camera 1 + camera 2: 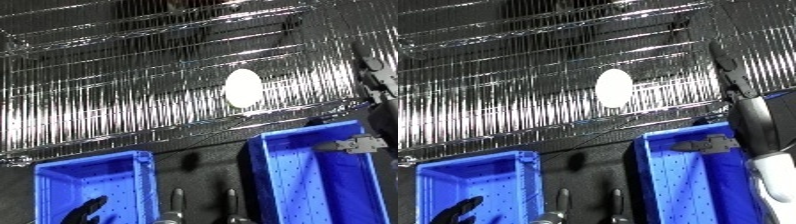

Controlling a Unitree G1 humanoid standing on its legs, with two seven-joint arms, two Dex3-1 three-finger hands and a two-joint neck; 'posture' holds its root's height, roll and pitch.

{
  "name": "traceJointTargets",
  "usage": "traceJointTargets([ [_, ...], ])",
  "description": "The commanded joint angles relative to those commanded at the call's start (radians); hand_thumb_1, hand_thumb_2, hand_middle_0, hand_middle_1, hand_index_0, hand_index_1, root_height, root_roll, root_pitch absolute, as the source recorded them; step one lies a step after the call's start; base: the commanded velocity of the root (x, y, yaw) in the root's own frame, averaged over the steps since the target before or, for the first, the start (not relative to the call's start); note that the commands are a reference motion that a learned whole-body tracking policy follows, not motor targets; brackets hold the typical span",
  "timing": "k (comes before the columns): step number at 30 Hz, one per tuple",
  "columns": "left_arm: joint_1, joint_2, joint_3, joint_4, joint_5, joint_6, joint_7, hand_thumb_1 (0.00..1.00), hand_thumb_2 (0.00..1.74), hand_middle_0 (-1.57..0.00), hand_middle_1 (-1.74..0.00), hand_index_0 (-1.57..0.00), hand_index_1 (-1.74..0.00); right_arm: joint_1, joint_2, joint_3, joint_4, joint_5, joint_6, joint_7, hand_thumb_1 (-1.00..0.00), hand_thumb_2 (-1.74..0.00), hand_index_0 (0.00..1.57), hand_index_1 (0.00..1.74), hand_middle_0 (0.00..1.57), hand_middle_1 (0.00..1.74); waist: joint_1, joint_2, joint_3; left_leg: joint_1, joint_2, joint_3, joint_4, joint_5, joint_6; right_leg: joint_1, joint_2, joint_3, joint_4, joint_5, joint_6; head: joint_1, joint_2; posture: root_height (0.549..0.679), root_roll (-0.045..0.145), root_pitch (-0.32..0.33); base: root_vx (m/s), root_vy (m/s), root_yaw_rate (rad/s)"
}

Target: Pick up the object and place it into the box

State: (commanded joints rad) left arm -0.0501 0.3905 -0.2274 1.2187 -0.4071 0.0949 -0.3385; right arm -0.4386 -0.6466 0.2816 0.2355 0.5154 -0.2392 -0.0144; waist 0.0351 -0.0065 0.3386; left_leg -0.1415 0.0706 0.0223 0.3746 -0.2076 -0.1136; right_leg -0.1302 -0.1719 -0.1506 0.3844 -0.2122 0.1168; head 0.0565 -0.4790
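A white egg-shaped object [242,88] lies on the wire shelf [107,85], a little right of centre, long axis upright in the view, with nothing touching it. The shelf is a grid of shiny metal rods running across the whole upper part of the scene. At about five o'clock from the object stands the right blue bin [306,175], its near rim just below the shelf's front edge. At about seven o'clock, well apart from the object, stands the left blue bin [93,187]; a dark gap separates the two bins. The right hand [725,67] is raised at three o'clock from the object, beside the shelf's right end, its black fingers long and extended, holding nothing and clear of the object. Its white forearm [767,150] descends over the right bin. The left hand [84,210] shows at the lower edge over the left bin, fingers relaxed and slightly parted, holding nothing.
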Motion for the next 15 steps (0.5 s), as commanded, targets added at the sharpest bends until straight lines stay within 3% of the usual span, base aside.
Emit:
traceJointTargets([
  [8,-0.025,0.014,-0.023,-0.036,-0.037,0.002,0.008,0.00,0.00,0.00,0.00,0.00,0.00,-0.076,-0.008,0.037,0.033,-0.012,0.011,-0.012,0.00,0.00,0.00,0.00,0.00,0.00,0.003,0.008,0.061,-0.146,-0.019,-0.011,0.170,-0.051,0.0191,-0.140,-0.0097,0.031,0.167,-0.034,-0.0070,0.044,0.104,0.658,0.048,-0.020,-0.060,0.025,0.030],
  [15,-0.025,0.013,-0.032,-0.051,-0.048,0.009,0.016,0.00,0.00,0.00,0.00,0.00,0.00,-0.121,-0.016,0.062,0.050,0.013,0.049,0.029,0.00,0.00,0.00,0.00,0.00,0.00,0.006,0.016,0.085,-0.240,-0.022,-0.003,0.293,-0.096,0.0316,-0.242,-0.0144,0.052,0.299,-0.071,-0.0103,0.072,0.148,0.645,0.047,-0.008,-0.018,0.027,-0.004],
])
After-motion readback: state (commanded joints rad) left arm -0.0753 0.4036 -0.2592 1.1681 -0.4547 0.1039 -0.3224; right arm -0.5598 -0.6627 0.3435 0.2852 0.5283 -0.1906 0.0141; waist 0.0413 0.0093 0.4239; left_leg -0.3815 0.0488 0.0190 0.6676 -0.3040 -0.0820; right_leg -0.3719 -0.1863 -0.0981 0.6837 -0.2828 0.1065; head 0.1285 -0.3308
